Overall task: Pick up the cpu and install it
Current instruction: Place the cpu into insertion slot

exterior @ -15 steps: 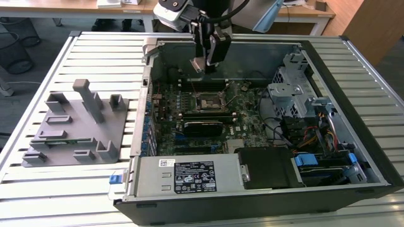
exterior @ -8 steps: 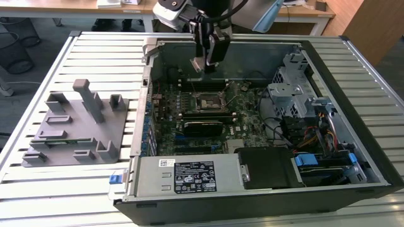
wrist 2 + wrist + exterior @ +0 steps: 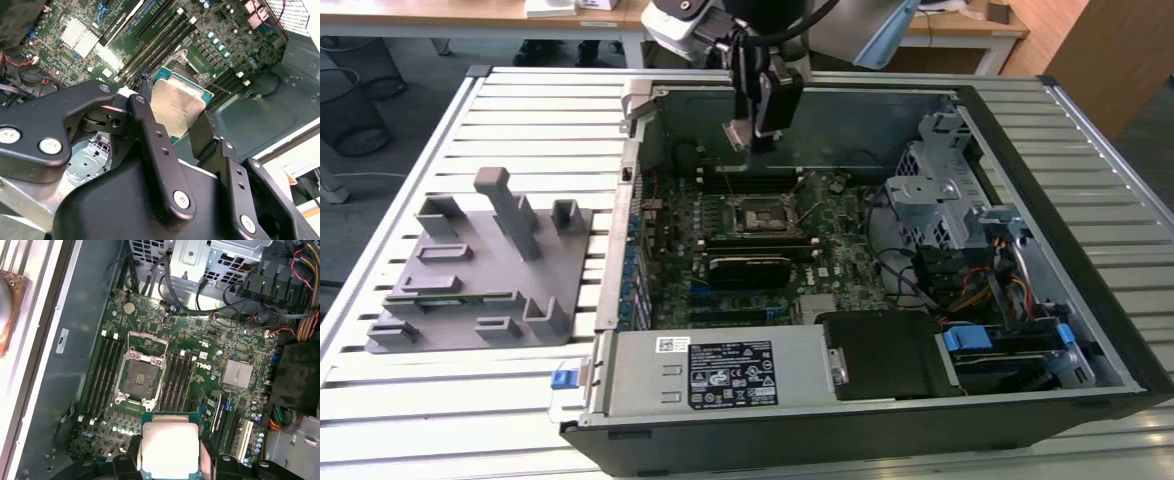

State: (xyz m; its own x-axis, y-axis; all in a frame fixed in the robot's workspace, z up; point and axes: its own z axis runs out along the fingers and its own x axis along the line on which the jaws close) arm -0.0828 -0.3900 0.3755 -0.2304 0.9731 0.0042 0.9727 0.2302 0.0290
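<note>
Hovering over one open computer case (image 3: 854, 440) and its one green motherboard (image 3: 200, 365), my gripper (image 3: 750, 138) hangs above and apart from the one socket (image 3: 139, 375), its frame lifted, my two black fingers (image 3: 150, 130) clamped on the edges of the single cpu (image 3: 170, 450), held in the air.

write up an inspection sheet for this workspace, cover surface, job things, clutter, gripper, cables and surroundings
surface: slatted metal table with an open computer case lying on it
job's things: cpu held above the motherboard, not in the socket; socket empty
clutter: grey fixture on the table, at the exterior view's left of the case
gripper: gripper shut on the cpu's edges, over the open case
cables: coloured wires bundled by the drive bay, apart from the socket
surroundings: wooden desk and wire bin beyond the table
</note>
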